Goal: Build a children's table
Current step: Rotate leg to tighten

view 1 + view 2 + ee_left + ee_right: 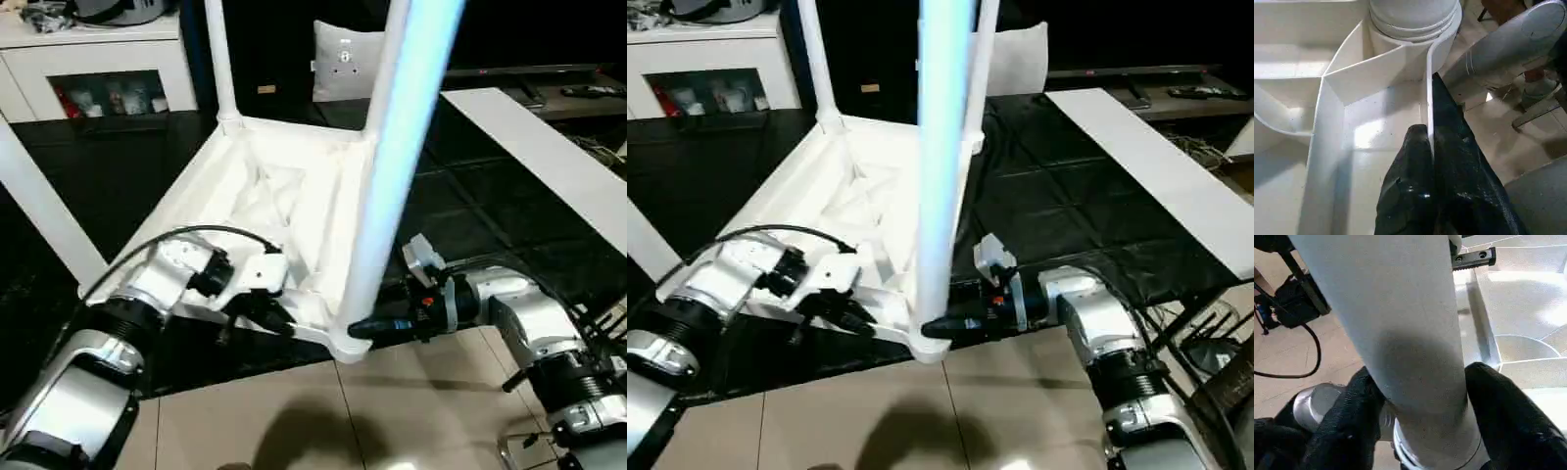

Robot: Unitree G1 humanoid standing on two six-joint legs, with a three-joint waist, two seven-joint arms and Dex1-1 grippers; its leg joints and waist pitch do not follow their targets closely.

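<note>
4 legs [392, 147] upright in top [274, 196].

The right gripper [939, 328] clasps the near leg [942, 166] standing in the upturned table top [823, 186]

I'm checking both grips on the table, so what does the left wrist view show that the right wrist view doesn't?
Left wrist view: the left pincer is shut on the thin rim wall of the upturned table top, one finger on each side, just short of the round corner socket.

Right wrist view: the right pincer has its fingers on either side of the near leg, low down, close to where it enters the socket.

Both views show the white ribbed underside of the table top and the base of that same leg at the corner.
</note>
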